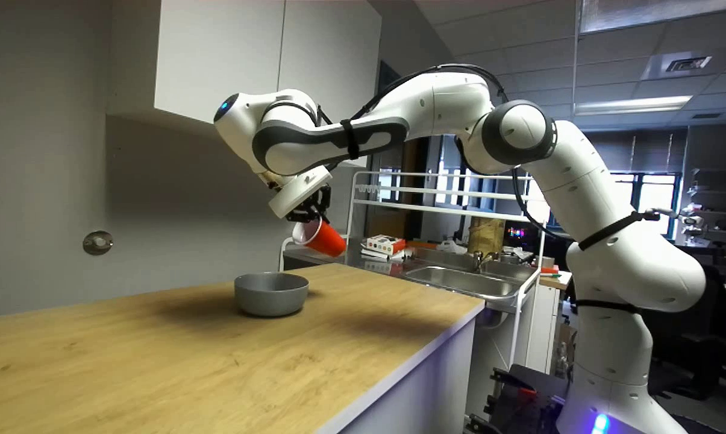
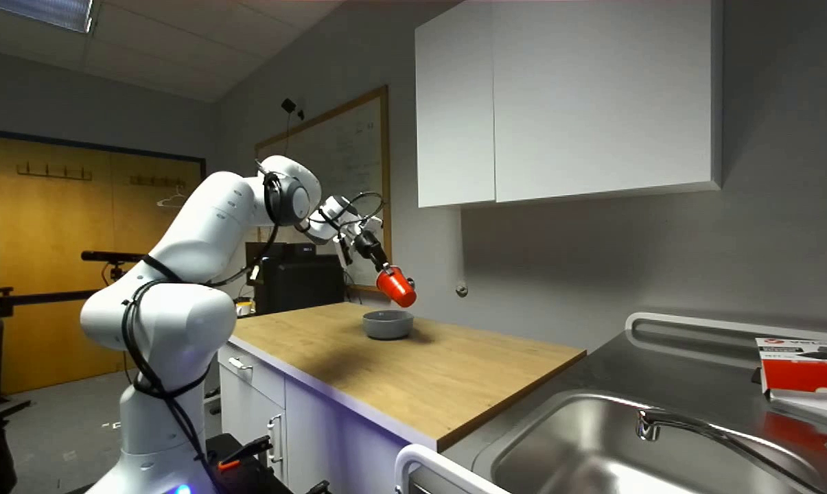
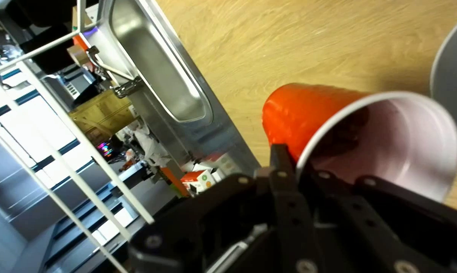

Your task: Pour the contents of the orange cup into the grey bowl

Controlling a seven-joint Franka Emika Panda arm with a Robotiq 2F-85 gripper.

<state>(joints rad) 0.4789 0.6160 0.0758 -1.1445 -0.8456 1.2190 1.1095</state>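
Countertop (image 1: 176, 361) holds grey bowl (image 1: 271, 301); sink (image 2: 578, 439) beside.

white arm (image 1: 579, 172), dark grey joint rings (image 1: 491, 135), black cables (image 2: 130, 336); black claw (image 3: 298, 168), metallic screws (image 3: 306, 266)

I find the orange cup (image 2: 397, 287) glossy plastic; the grey bowl (image 1: 271, 296) smooth, matt; bench (image 1: 230, 361) wood-grained; sink (image 2: 571, 446) shiny metal.

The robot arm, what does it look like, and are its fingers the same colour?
The robot arm is mostly white, with chunky rounded parts and dark grey bands. Black cables run along it, and black straps wrap around it. A blue light glows near the bottom. The fingers are black instead, with narrow pieces and round, shiny screws.
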